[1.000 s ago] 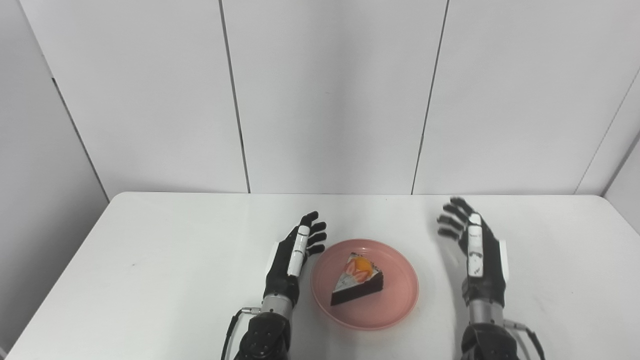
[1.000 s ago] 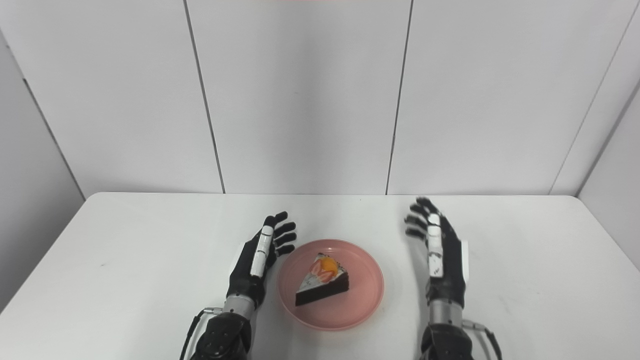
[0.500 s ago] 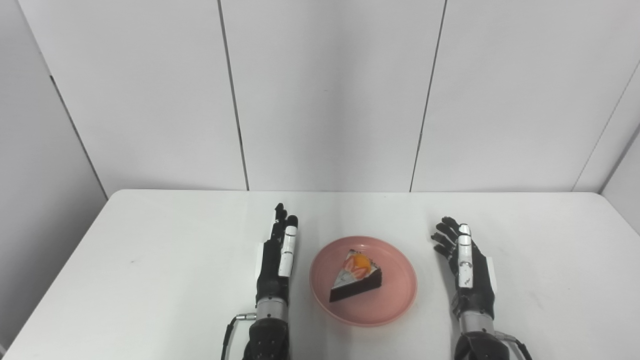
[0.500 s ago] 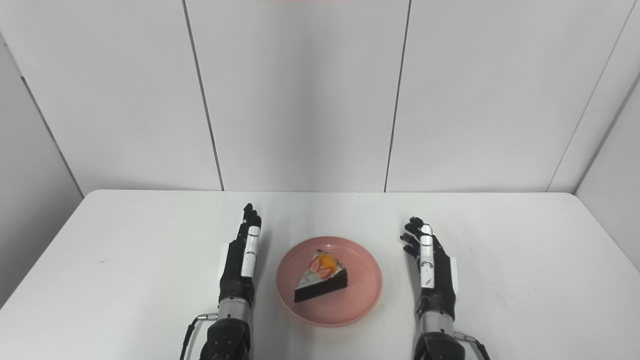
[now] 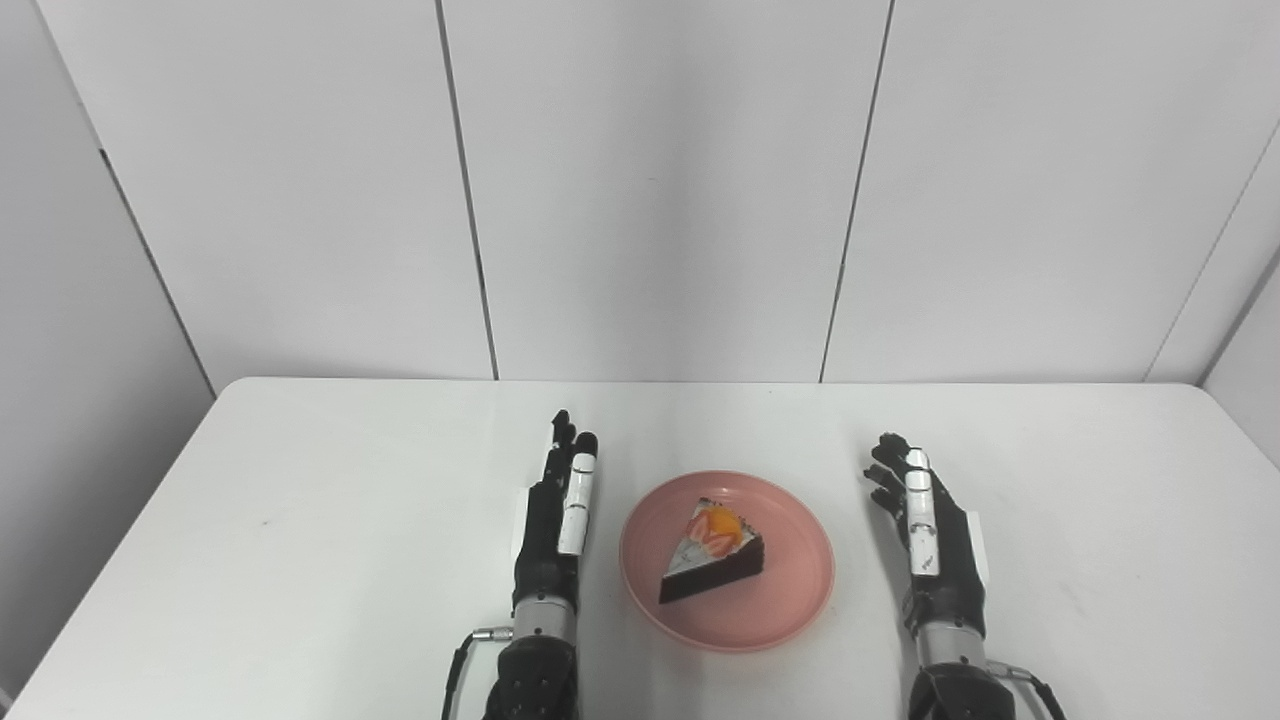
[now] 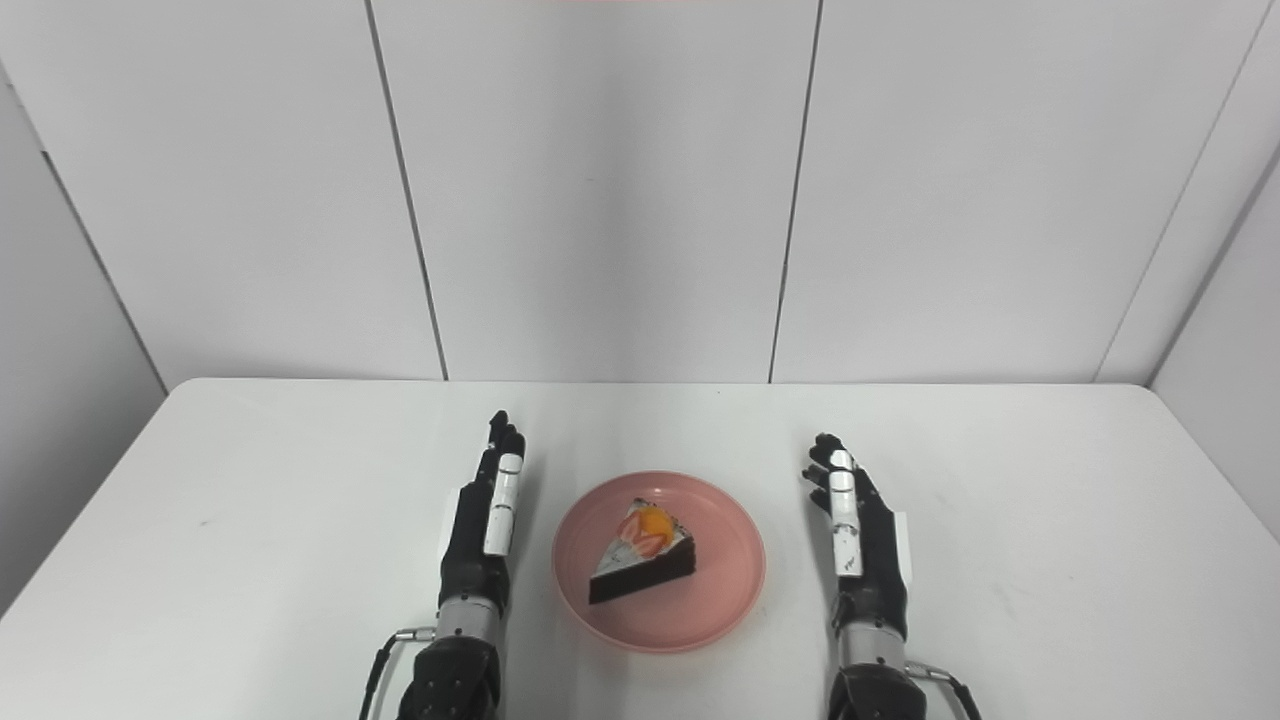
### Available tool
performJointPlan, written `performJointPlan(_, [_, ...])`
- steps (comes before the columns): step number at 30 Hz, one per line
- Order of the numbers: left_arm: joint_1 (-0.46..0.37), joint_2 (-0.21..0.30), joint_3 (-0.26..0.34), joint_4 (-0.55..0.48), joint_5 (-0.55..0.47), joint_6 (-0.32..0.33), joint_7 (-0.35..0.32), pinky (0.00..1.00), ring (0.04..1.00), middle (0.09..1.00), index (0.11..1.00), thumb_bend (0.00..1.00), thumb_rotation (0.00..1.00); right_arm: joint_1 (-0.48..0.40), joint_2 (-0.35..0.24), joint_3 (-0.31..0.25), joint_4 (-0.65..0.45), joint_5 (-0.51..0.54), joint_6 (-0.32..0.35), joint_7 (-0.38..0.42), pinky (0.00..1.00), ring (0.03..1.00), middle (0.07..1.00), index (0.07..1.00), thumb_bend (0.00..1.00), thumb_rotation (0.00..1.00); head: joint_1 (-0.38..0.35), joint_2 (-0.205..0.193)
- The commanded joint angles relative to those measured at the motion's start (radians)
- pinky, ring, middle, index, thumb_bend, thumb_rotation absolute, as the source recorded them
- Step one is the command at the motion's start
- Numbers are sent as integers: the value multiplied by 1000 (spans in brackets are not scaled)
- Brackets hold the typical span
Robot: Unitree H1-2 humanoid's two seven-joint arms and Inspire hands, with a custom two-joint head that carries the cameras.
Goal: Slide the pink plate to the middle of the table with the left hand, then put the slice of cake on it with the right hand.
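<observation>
Already the slice of cake (image 5: 712,564) sits on the pink plate (image 5: 790,600), mid-counter (image 5: 300,520). Left hand (image 5: 556,525) and right hand (image 5: 930,545) flank it, apart from it, fingers extended, holding nothing. Both steps look done; I'd judge only withdrawal remains.

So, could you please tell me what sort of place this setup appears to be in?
Probably a robot test booth rather than a dining room: a bare white table, plain white panel walls around it, and only a pink plate holding a slice of cake.
</observation>
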Motion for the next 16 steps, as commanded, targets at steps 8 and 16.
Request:
performJointPlan(8, [5, -7, -6, -24, -3, 17, -9, 1000, 1000, 999, 1000, 728, 1000, 0, -7, 18, 0, -12, 40, 38, 832, 839, 854, 841, 744, 1000, 1, 1])
performJointPlan(16, [11, -6, -7, -38, -8, 28, -18, 1000, 1000, 991, 1000, 741, 1000, -1, -16, 22, -2, -3, 40, 75, 807, 845, 864, 849, 784, 1000, -1, 2])
